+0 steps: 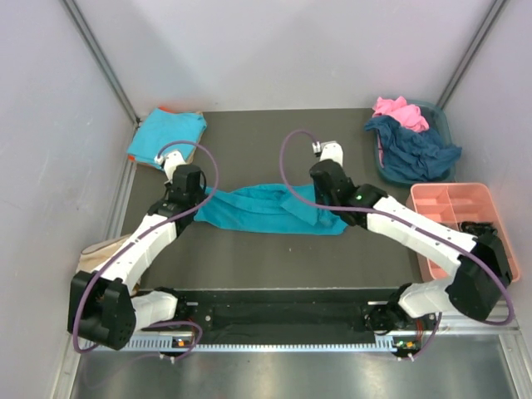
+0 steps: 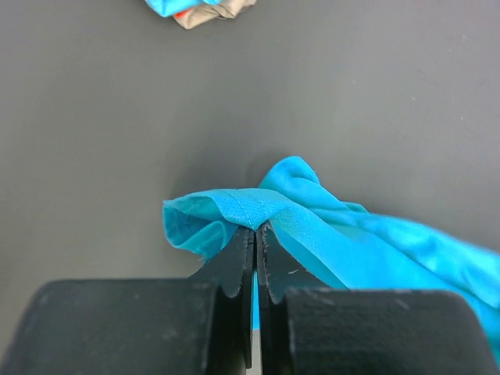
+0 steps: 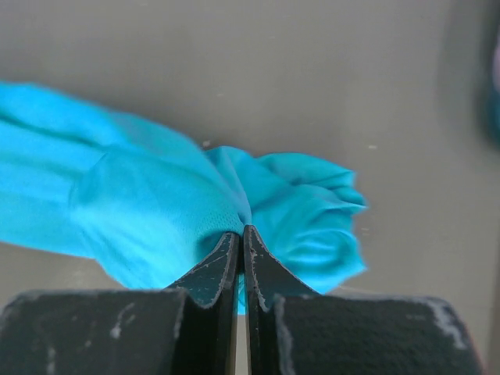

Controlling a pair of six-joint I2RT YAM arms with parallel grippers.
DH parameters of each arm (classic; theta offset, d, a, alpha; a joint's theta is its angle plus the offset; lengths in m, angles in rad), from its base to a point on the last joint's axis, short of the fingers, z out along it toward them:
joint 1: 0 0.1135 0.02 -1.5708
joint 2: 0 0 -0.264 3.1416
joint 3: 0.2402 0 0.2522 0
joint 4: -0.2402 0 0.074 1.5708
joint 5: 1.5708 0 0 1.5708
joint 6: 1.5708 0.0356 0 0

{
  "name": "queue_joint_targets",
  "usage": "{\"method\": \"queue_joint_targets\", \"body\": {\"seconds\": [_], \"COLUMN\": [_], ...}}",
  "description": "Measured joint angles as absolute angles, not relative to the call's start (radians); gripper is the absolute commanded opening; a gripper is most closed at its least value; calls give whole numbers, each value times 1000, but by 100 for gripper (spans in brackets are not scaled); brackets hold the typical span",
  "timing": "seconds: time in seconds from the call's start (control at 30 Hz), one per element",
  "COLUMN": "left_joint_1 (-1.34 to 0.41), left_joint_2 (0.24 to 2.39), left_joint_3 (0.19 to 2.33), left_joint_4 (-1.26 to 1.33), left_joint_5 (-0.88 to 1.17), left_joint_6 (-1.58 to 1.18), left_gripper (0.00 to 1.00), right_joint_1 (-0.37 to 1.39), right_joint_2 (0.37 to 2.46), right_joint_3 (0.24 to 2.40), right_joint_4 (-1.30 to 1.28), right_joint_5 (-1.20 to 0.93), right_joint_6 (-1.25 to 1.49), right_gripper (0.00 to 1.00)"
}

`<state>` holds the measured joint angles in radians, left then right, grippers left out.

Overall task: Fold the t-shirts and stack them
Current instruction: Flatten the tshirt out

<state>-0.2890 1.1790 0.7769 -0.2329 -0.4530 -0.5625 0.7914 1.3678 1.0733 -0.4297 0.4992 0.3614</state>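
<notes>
1. Done: folded turquoise t-shirt (image 1: 166, 137) far left; perhaps others beneath.
2. Now: stretched t-shirt (image 1: 258, 209) mid counter (image 1: 274, 266); left claw (image 2: 255, 230), right claw (image 3: 241, 233) each pinch an end.
3. Left: pink t-shirt (image 1: 401, 112), navy t-shirt (image 1: 416, 151), far-right bin (image 1: 441, 118).

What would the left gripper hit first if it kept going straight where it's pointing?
The left gripper meets the bunched turquoise t-shirt it's pinching, right at its tips. Beyond lies bare dark mat, then probably the folded stack, though depth is unclear.
</notes>
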Motion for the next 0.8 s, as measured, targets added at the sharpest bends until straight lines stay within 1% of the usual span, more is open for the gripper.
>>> {"method": "queue_joint_targets", "body": {"seconds": [0.4, 0.53, 0.57, 0.6, 0.63, 0.67, 0.77, 0.8], "left_joint_1": [-253, -253, -253, -253, -253, -253, -253, -253], "left_joint_2": [1173, 1173, 1173, 1173, 1173, 1173, 1173, 1173], "left_joint_3": [777, 777, 777, 777, 777, 777, 777, 777], "left_joint_4": [-240, -240, -240, -240, -240, -240, -240, -240], "left_joint_5": [-453, -453, -453, -453, -453, -453, -452, -450], "left_joint_6": [-555, -555, -555, -555, -555, -555, -555, -555], "left_gripper": [0, 0, 0, 0, 0, 0, 0, 0], "right_joint_1": [720, 704, 702, 700, 695, 691, 667, 657], "right_joint_2": [1350, 1423, 1453, 1491, 1541, 1574, 1660, 1670], "right_joint_3": [1050, 1064, 1077, 1097, 1125, 1145, 1214, 1228], "right_joint_4": [-562, -572, -575, -576, -574, -570, -566, -563], "right_joint_5": [571, 591, 595, 599, 603, 601, 589, 579], "right_joint_6": [350, 369, 371, 373, 375, 385, 393, 392], "right_gripper": [0, 0, 17, 27, 34, 47, 70, 72]}}
